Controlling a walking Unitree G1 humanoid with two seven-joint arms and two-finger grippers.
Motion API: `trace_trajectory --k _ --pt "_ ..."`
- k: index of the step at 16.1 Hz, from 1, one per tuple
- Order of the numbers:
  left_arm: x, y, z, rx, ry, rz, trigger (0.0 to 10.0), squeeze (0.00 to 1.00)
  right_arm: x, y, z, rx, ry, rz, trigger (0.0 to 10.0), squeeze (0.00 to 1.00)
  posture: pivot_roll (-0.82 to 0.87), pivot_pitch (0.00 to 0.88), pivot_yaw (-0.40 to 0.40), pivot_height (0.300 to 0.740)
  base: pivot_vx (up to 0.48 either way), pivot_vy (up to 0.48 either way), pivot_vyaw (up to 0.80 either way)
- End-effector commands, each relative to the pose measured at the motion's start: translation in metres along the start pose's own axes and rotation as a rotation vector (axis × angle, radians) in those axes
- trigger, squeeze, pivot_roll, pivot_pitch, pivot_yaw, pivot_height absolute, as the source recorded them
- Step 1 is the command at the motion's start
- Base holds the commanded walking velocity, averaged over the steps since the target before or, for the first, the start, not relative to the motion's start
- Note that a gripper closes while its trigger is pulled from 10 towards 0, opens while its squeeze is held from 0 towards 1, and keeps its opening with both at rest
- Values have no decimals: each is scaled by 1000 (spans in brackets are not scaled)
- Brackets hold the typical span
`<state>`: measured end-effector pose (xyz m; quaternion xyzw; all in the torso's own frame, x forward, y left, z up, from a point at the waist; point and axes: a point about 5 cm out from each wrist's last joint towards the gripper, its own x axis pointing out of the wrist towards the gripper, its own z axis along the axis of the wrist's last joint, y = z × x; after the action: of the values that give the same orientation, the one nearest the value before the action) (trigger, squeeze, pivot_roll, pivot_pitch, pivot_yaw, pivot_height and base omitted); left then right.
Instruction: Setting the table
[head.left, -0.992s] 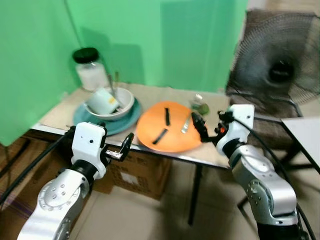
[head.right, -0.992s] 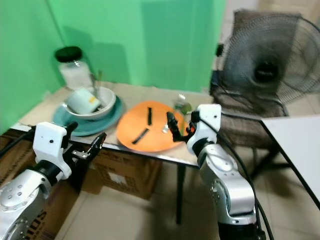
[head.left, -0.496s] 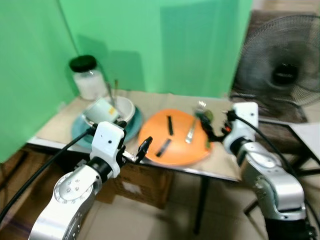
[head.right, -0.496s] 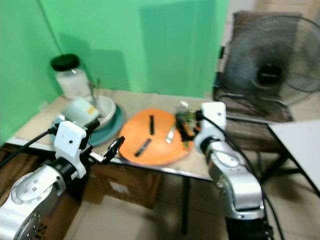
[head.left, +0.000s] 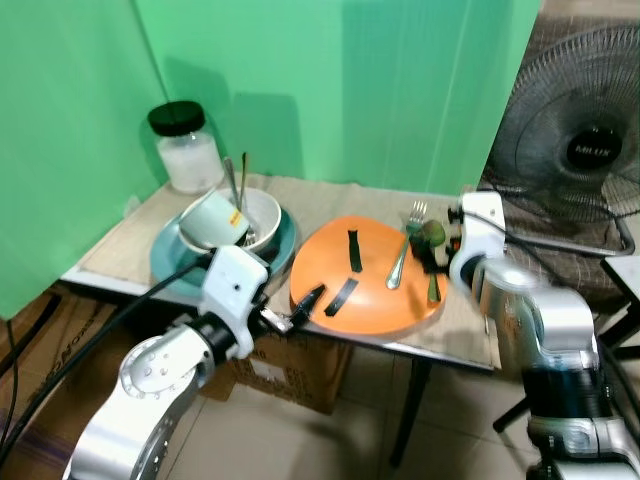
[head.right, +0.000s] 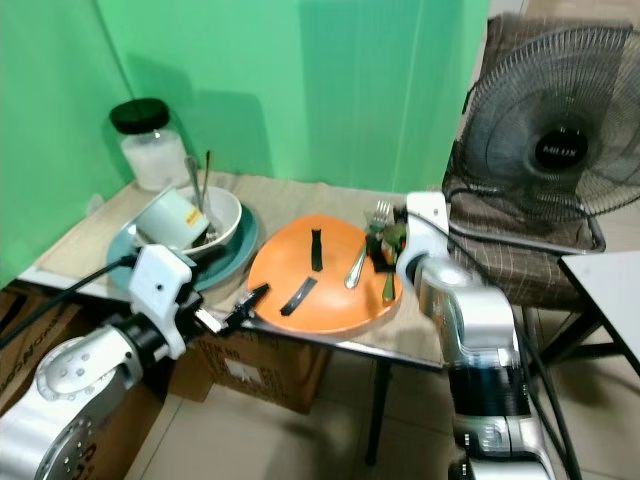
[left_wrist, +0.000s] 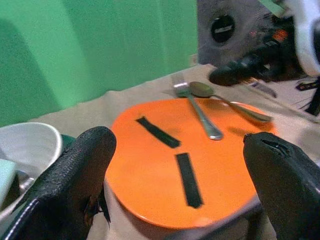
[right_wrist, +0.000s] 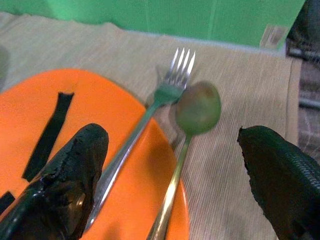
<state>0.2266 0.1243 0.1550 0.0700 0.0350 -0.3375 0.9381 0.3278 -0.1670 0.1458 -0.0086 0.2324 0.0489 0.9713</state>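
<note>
Green backdrop | fan (head.left: 590, 150) badge (blurred) | right pincer (right_wrist: 170, 150) spread over spoon (right_wrist: 187, 130)

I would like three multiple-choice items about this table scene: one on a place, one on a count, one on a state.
1. Where do the heads of the fork and spoon lie?
A. in the white bowl
B. off the orange plate's far edge, on the cloth
C. on the floor

2. How many black strips lie on the orange plate?
A. two
B. four
C. none

3. How is the cup in the white bowl?
A. upright
B. tipped on its side
C. upside down on the table

Answers:
1 B, both heads rest on the beige cloth past the rim.
2 A, two strips show.
3 B, its side faces up as it leans in the bowl.
</note>
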Motion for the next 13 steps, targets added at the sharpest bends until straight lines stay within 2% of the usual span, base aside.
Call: trace_trajectory --k 1,4,6,7,10,13 --pt "1 -2 0 6 2 -33 10000 0 5 0 -1 -8 41 3 10000 0 -144 0 51 740 0 0 0" --pt "0 -8 -2 -7 12 -79 10000 0 23 -5 5 -24 91 -20 10000 0 -142 0 27 740 0 0 0" --pt "-4 -10 -5 -2 35 -98 10000 0 31 -1 6 -61 116 -31 10000 0 -136 0 15 740 0 0 0" --pt "-5 -10 -6 -2 39 -98 10000 0 34 0 4 -77 131 -33 9176 0 -135 0 12 740 0 0 0" --pt "-6 -11 -8 -1 48 -100 10000 0 41 -1 -8 -78 168 -38 5176 0 -133 0 0 740 0 0 0" --pt "-6 -12 -10 -2 54 -102 10000 0 42 -4 -16 -94 193 -49 2431 0 -140 0 -1 740 0 0 0"
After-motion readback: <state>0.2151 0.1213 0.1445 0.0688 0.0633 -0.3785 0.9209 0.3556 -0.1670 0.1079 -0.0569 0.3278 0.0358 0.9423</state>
